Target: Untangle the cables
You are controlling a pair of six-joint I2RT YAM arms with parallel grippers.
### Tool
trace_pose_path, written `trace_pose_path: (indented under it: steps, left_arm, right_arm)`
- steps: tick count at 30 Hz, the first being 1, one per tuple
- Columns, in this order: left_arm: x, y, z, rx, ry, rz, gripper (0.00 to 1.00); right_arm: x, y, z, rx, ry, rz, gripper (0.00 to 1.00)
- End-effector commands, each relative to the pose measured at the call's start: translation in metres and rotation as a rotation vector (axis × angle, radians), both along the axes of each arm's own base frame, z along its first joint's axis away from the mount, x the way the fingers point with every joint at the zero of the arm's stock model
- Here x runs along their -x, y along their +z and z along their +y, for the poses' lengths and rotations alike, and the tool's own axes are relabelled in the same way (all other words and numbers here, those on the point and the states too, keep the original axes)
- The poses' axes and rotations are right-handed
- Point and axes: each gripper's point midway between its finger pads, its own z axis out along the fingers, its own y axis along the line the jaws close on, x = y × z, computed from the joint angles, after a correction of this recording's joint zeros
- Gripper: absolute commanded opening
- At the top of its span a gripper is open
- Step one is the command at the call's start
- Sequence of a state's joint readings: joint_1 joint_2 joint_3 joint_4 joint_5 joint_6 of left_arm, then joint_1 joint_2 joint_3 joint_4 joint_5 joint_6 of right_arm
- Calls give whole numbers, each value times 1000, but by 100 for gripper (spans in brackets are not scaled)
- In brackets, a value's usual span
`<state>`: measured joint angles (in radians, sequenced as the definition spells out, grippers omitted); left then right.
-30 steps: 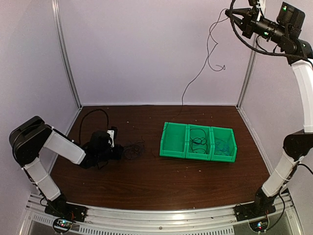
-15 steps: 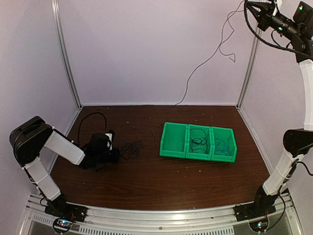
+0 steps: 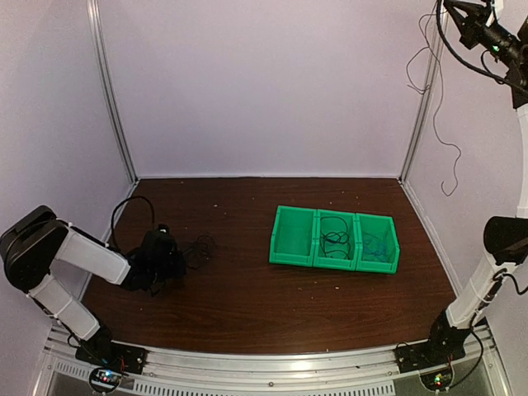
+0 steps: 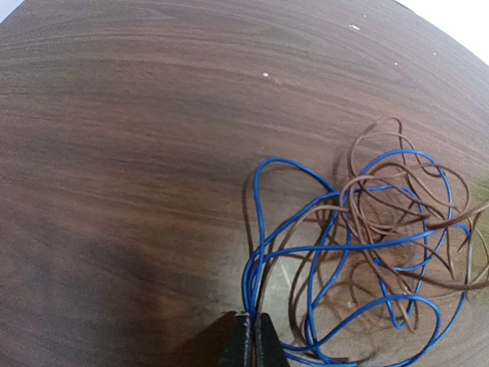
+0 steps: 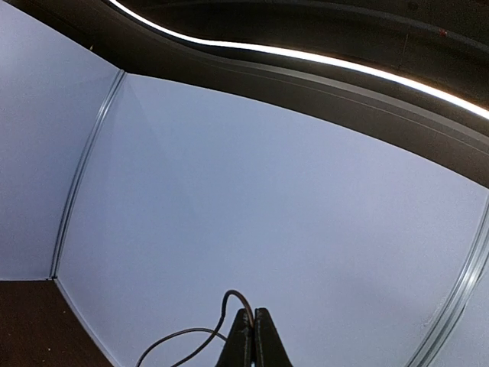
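1. The left fingers (image 4: 250,327) are pressed flat together with no gap between them, low over the table (image 4: 114,115).
2. Blue strands of the tangle of cables (image 4: 374,237) are pinched at the tips of these fingers. A brown strand runs in alongside, but whether it is clamped too cannot be told.
3. The rest of the tangle of cables, blue and brown loops crossed over one another, is spread on the wood ahead of the fingertips and to their right.
4. In the overhead view the left fingers (image 3: 181,257) are low at the table's left side, with the tangle of cables (image 3: 200,246) just beyond their tips.
5. The right fingers (image 5: 252,325) are likewise closed, gripping a hanging cable (image 5: 229,297) that arches out from between the tips and drops away to their left.
6. In the overhead view the right fingers (image 3: 452,8) are held high beside a frame post. The hanging cable (image 3: 435,107) trails down from them in loose bends, its free end in the air, clear of the table (image 3: 247,305).
7. A green bin (image 3: 293,239) with three compartments is set on the table, well to the right of the left fingers and far below the right fingers.
8. Dark cable loops (image 3: 334,233) are seen in its middle compartment and a blue cable (image 3: 377,245) in its right one.
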<state>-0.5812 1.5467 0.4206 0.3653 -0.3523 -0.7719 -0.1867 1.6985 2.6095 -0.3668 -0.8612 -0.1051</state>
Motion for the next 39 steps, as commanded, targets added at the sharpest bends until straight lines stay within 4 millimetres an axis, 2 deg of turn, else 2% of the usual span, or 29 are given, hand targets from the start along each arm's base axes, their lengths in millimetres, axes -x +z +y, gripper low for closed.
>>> trace_pose_path:
  steps: [1,2,5,8,10,11,16,21,31,34,39]
  left_arm:
    - [1,10,14,-45,29,-22,0]
    - [-1,13,11,-45,17,-27,2]
    - [-4,21,5,-29,-11,-41,22]
    - [-3,25,5,-10,0,-50,35]
    - [-2,27,5,-4,-4,-55,40]
    - [-2,30,2,-2,-24,-62,41]
    - [-5,43,-4,-12,-68,-88,46]
    - [-7,58,-4,-12,-70,-122,46]
    - [-6,54,2,-38,-54,-117,47]
    - [-6,52,3,-41,-51,-112,47]
    - [-6,48,3,-49,-52,-106,47]
  right_arm:
    - [4,-6,11,-16,109,27,0]
    - [-2,-14,12,-30,128,53,0]
    - [-14,-26,15,-58,181,101,0]
    - [-23,-38,21,-77,220,139,0]
    - [-29,-50,33,-68,249,168,0]
    - [-32,-57,46,-45,259,175,0]
    - [-51,-97,95,19,276,253,0]
    - [-68,-129,131,46,309,323,0]
    - [-87,-179,177,104,342,414,0]
    - [-90,-204,189,127,348,456,0]
    - [-97,-256,207,148,376,553,0]
